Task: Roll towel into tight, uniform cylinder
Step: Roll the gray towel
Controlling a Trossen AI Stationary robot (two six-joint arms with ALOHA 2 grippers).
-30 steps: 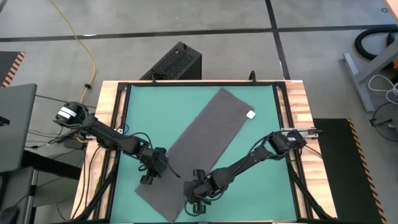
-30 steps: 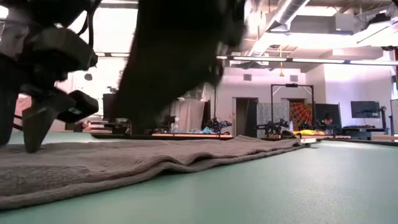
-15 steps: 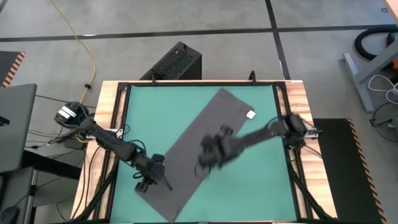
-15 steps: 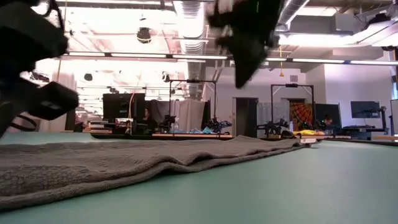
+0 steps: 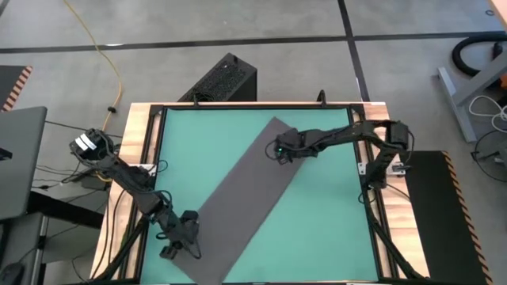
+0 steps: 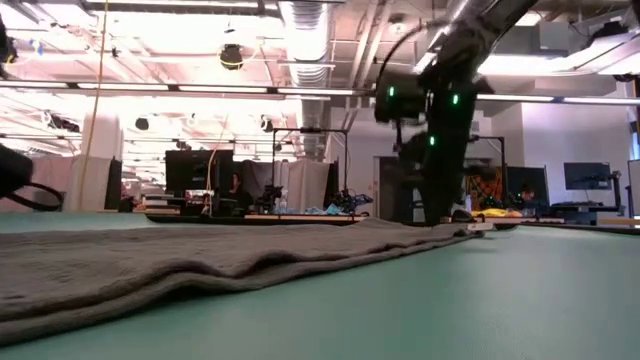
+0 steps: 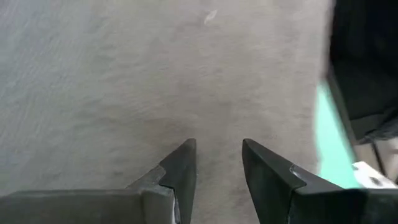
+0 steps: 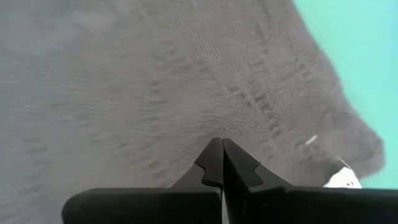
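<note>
The towel [image 5: 242, 198] is a dark charcoal-grey, soft cloth rectangle lying unrolled and flat, set diagonally from the table's near left part up toward its far right part. In the low view its long body [image 6: 200, 262] runs away from the camera with gentle ripples and a thick rounded near edge. A small white tag [image 8: 343, 179] shows at the far corner in the right wrist view, where the weave looks ribbed
</note>
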